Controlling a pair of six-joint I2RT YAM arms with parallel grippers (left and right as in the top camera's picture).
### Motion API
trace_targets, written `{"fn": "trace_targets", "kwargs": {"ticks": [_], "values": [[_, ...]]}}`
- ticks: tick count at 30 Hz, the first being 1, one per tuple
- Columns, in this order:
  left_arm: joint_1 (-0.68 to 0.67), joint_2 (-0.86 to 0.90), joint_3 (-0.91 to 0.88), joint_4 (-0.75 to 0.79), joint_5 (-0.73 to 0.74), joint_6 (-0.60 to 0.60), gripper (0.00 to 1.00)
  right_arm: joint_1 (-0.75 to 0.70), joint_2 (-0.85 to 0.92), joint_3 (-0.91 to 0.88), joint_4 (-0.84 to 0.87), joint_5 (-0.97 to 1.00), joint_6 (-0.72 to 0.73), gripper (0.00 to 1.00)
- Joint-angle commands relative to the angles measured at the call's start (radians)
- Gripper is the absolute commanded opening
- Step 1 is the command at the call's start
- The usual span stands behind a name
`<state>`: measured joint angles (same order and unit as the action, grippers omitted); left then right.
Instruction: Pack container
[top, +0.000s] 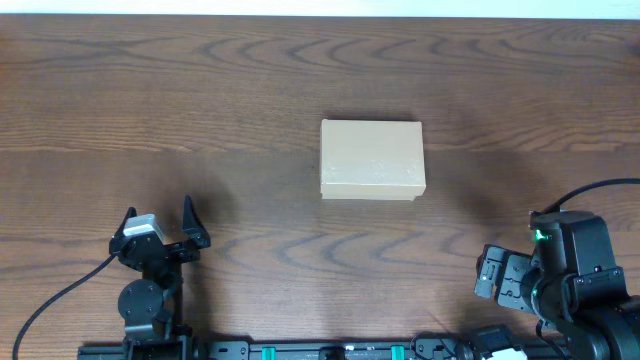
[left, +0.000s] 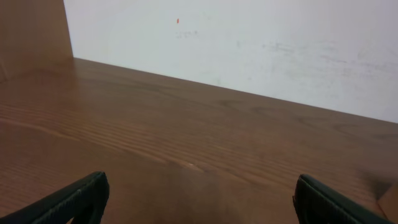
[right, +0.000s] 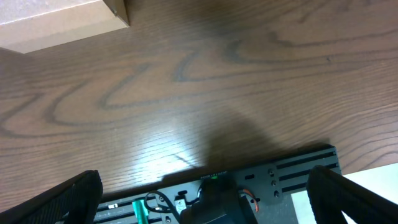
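Only a corner of the container (right: 56, 22) is showing in the right wrist view, the rest being cut off. The dark wood-grain table (top: 200, 90) is meeting a white wall (left: 249, 50). The container is lying mid-table, tan, plain, its lid down, well apart from both arms. The left gripper (top: 160, 225) and right gripper (right: 202, 193) are holding their fingers wide, gripping nothing.
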<state>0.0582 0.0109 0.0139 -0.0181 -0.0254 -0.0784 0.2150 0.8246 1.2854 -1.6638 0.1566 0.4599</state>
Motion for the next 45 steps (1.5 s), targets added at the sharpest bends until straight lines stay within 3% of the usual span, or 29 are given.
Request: {"fn": "trace_targets", "kwargs": {"ticks": [1, 19, 23, 29, 35, 45], "values": [[0.007, -0.008, -0.009, -0.059, 0.018, 0.0, 0.95, -0.005, -0.002, 0.0, -0.001, 0.011, 0.003, 0.99], [0.007, -0.008, -0.009, -0.059, 0.018, 0.0, 0.95, -0.005, -0.003, 0.001, 0.042, 0.056, -0.012, 0.99], [0.007, -0.008, -0.009, -0.059, 0.018, 0.0, 0.95, -0.005, -0.021, 0.001, 0.27, 0.056, -0.064, 0.99], [0.007, -0.008, -0.009, -0.059, 0.018, 0.0, 0.95, -0.008, -0.055, 0.001, 0.73, 0.057, -0.35, 0.99], [0.007, -0.008, -0.009, -0.059, 0.018, 0.0, 0.95, -0.085, -0.07, -0.011, 1.026, 0.056, -0.518, 0.99], [0.007, -0.008, -0.009, -0.059, 0.018, 0.0, 0.95, -0.167, -0.212, -0.238, 1.499, 0.056, -0.592, 0.99]]}}
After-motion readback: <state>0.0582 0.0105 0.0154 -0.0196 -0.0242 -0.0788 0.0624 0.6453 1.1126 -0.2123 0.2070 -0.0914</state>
